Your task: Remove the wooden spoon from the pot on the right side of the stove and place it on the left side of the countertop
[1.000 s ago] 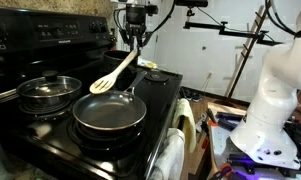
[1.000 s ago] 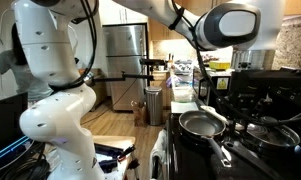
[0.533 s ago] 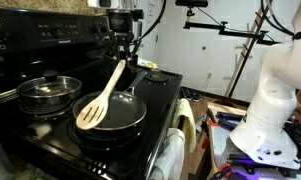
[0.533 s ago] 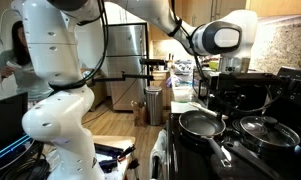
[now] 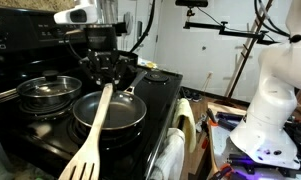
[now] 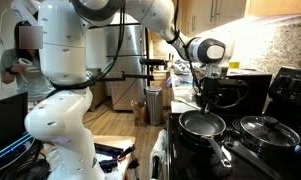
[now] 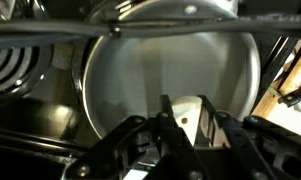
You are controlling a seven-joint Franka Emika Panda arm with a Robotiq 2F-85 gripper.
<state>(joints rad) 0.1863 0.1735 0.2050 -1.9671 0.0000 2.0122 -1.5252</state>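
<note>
The end effector (image 5: 108, 70) is clenched on the upper handle of the long, pale wooden spoon (image 5: 95, 128). The spoon hangs in the air above the black coil-burner stove (image 5: 30, 135), already clear of any pot. In that exterior view its long axis runs from about 1 o'clock at the grip down to 7 o'clock. The bowl end is lowest, nearest the camera and still over the near side of the stove.

The handle crosses over the wide, shallow, dark frying pan (image 5: 125, 115) without appearing to touch it. The steel pot with a glass lid (image 5: 48, 93) sits at about 9 o'clock from the pan, apart from the spoon. The wrist view shows the pale handle (image 7: 193, 120) pinched between the fingers, with the pan's grey floor directly below.

The dark deep pot cannot be made out behind the end effector. The coming carry to the counter probably turns on that low 7 o'clock end, which should meet a surface first.
</note>
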